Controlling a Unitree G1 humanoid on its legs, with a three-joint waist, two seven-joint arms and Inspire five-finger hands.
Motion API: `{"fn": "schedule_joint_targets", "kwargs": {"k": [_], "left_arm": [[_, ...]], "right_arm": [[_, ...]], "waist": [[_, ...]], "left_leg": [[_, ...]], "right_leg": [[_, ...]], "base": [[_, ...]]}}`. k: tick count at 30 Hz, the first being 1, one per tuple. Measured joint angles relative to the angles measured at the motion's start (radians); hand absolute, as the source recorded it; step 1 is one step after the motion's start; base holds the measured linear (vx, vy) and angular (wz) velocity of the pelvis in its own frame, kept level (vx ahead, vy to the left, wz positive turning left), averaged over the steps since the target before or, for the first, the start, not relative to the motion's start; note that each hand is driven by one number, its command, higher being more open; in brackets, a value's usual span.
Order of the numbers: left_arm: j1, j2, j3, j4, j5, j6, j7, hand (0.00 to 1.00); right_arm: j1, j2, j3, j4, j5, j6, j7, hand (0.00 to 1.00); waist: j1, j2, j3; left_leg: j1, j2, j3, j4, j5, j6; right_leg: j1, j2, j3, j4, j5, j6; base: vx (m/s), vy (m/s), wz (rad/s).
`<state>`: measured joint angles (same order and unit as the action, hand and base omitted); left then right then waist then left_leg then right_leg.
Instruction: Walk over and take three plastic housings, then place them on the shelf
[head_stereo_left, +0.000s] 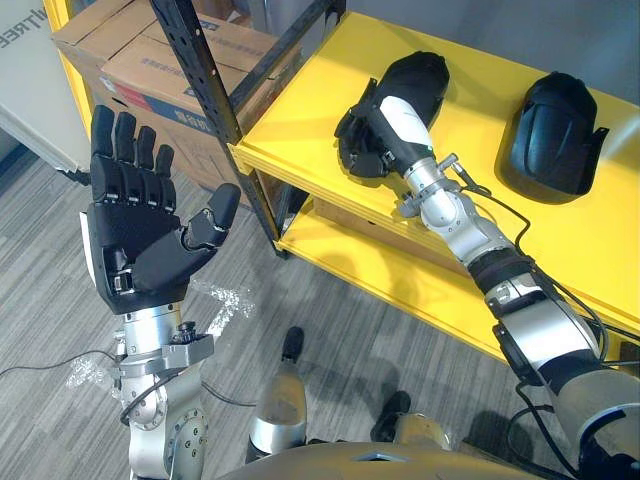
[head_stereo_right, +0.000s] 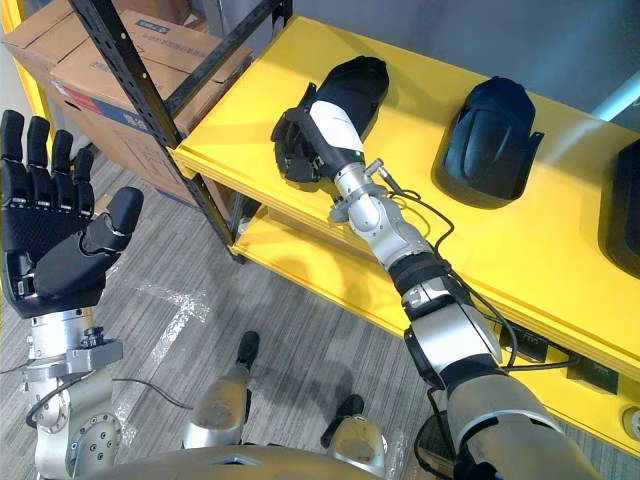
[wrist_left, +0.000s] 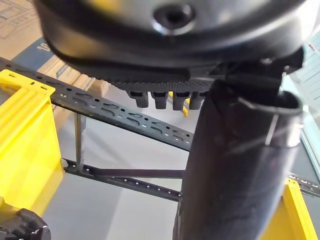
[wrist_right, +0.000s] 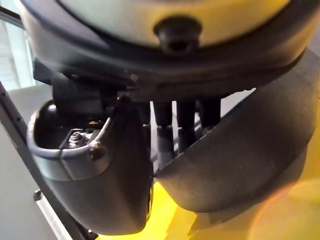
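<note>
Right robot hand (head_stereo_left: 372, 135) is curled on near end of plastic housing (head_stereo_left: 420, 70), which lies on yellow shelf (head_stereo_left: 300, 110) nr its corner. Left robot hand (head_stereo_left: 140, 230) is spread, empty. Risk, as we judge it: fingers snag on release and drag housing off edge.

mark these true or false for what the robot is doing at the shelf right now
1. The left hand holds a housing. False: its fingers are straight and it is raised in the air, holding nothing.
2. The right hand is at a black housing on the yellow shelf. True.
3. A second housing lies further right on the same level, untouched. True.
4. Both housings lie on the floor. False: both are on the shelf's upper level.
</note>
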<state>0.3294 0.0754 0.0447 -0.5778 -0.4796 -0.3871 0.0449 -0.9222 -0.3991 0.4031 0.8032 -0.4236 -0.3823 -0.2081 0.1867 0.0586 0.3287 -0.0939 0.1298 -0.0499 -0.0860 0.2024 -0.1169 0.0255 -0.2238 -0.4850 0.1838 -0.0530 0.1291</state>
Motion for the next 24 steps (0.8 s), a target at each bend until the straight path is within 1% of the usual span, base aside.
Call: {"fn": "schedule_joint_targets", "kwargs": {"k": [3, 6, 9, 12, 18, 20, 24], "left_arm": [[0.008, 0.0, -0.008, 0.0, 0.0, 0.0, 0.018, 1.0], [0.023, -0.001, -0.029, 0.001, -0.005, 0.0, 0.026, 1.0], [0.024, -0.014, -0.04, 0.001, -0.057, -0.001, 0.033, 1.0], [0.023, -0.037, -0.04, 0.002, -0.073, -0.003, 0.051, 1.0], [0.025, -0.039, -0.042, 0.002, -0.097, -0.003, 0.059, 1.0], [0.024, -0.039, -0.046, 0.002, -0.105, -0.003, 0.06, 1.0], [0.012, -0.027, -0.097, 0.047, -0.106, -0.015, 0.06, 1.0]], "right_arm": [[-0.04, -0.001, 0.003, 0.045, -0.002, -0.018, -0.019, 0.0], [-0.082, -0.024, 0.018, 0.066, -0.007, -0.029, -0.039, 0.0], [-0.12, -0.046, 0.029, 0.094, -0.005, -0.046, -0.048, 0.0], [-0.163, -0.077, 0.029, 0.129, -0.004, -0.065, -0.051, 0.0], [-0.203, -0.107, 0.029, 0.174, -0.006, -0.098, -0.051, 0.0], [-0.214, -0.112, 0.029, 0.185, -0.027, -0.111, -0.056, 0.0], [-0.252, -0.121, 0.043, 0.227, -0.043, -0.126, -0.058, 0.0]], "waist": [[0.002, 0.005, 0.012], [0.003, 0.018, 0.038], [0.002, 0.024, 0.042], [0.004, 0.03, 0.055], [0.006, 0.046, 0.072], [0.004, 0.049, 0.076], [0.007, 0.052, 0.078]], "left_leg": [[-0.004, -0.001, 0.0, 0.001, 0.003, 0.001], [-0.005, -0.004, -0.002, 0.001, 0.006, 0.001], [-0.025, -0.01, -0.007, 0.001, 0.011, 0.004], [-0.038, -0.019, -0.011, 0.001, 0.017, 0.004], [-0.038, -0.024, -0.015, 0.001, 0.017, 0.005], [-0.038, -0.029, -0.016, 0.001, 0.018, 0.005], [-0.042, -0.028, -0.016, 0.002, 0.017, 0.005]], "right_leg": [[-0.008, -0.003, 0.002, 0.01, -0.001, -0.002], [-0.013, -0.009, 0.001, 0.022, -0.006, 0.001], [-0.042, -0.022, 0.0, 0.049, -0.015, 0.0], [-0.058, -0.034, -0.002, 0.071, -0.021, 0.002], [-0.061, -0.043, -0.004, 0.087, -0.029, 0.003], [-0.07, -0.052, -0.003, 0.105, -0.037, 0.008], [-0.076, -0.054, -0.001, 0.114, -0.04, 0.01]], "base": [[0.0, 0.0, 0.0], [-0.03, -0.011, 0.02], [-0.04, -0.018, 0.06], [-0.02, -0.021, 0.07], [-0.01, -0.036, 0.03], [-0.01, -0.043, 0.03], [-0.01, -0.047, 0.0]]}}
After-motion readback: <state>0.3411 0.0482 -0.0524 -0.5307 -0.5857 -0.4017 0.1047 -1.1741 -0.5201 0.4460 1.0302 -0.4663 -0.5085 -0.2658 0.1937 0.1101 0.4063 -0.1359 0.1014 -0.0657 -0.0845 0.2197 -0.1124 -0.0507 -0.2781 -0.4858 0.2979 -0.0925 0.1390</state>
